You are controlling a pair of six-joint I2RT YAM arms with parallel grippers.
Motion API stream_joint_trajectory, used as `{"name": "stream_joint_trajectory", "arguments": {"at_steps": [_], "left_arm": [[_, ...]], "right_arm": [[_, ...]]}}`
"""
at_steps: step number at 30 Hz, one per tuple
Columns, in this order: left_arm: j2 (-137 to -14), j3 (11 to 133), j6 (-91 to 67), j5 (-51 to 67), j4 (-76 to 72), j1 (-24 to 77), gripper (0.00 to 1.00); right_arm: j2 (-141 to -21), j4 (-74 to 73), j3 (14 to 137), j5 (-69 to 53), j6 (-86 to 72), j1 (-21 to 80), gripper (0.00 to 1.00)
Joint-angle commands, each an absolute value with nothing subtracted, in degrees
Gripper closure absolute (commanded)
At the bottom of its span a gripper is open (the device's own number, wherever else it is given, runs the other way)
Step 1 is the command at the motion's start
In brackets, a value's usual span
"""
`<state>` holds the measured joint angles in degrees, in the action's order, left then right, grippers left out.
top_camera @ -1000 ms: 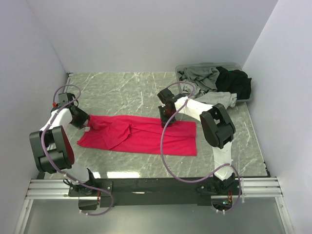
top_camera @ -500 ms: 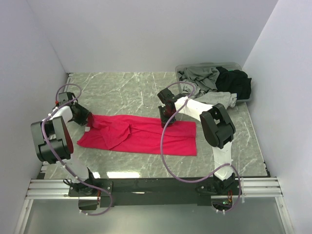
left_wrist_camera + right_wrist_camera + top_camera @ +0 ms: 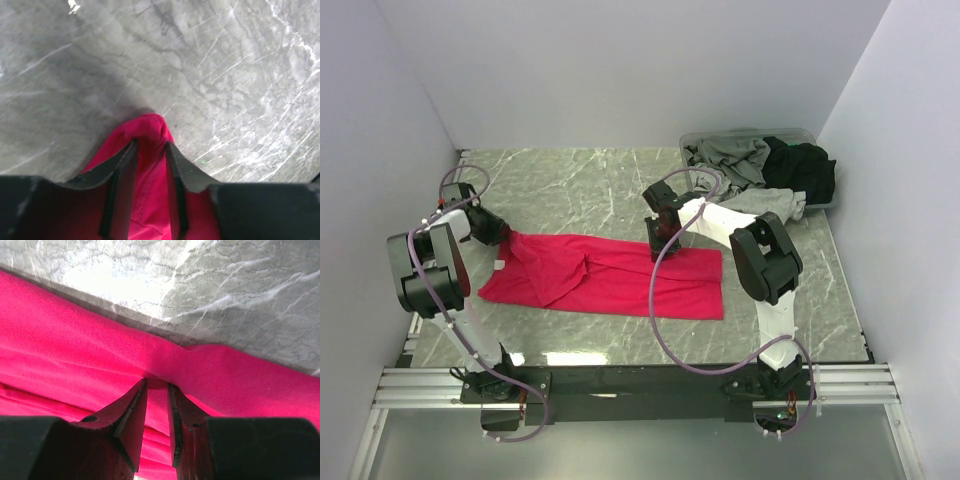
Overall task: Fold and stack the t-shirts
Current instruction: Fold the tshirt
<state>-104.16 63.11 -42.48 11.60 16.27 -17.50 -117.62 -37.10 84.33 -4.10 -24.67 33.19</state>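
Top external view: the pinkish-red t-shirt [image 3: 605, 278] is spread lengthwise on the table [image 3: 580, 180], its left end pinched in the left claw [image 3: 150, 145] and its far edge in the right claw [image 3: 156, 385]. A fold is judged to be starting; next, the left end needs to be pulled straight toward the far side and let go.

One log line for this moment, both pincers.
left pincer: shut on red t-shirt, left end | right pincer: shut on its far edge | fold: unfinished
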Motion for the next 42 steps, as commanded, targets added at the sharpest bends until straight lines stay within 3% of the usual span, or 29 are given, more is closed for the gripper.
{"name": "stream_joint_trajectory", "arguments": {"at_steps": [1,7,11,42], "left_arm": [[-105.4,65.7,-41.7,13.9,13.4,-17.8,0.67],[-107.8,66.5,-42.5,15.9,12.1,-17.8,0.81],[-108.2,67.1,-42.3,15.4,11.5,-18.3,1.0],[-109.6,70.0,-40.8,16.9,8.5,-23.8,1.0]], "right_arm": [[-122.7,-39.5,82.4,1.1,-24.0,32.2,0.69],[-123.0,-39.9,82.4,1.2,-24.2,32.1,0.69],[-123.3,-40.0,82.4,1.5,-24.3,32.1,0.69],[-125.6,-42.3,85.1,2.8,-24.7,31.0,0.69]]}}
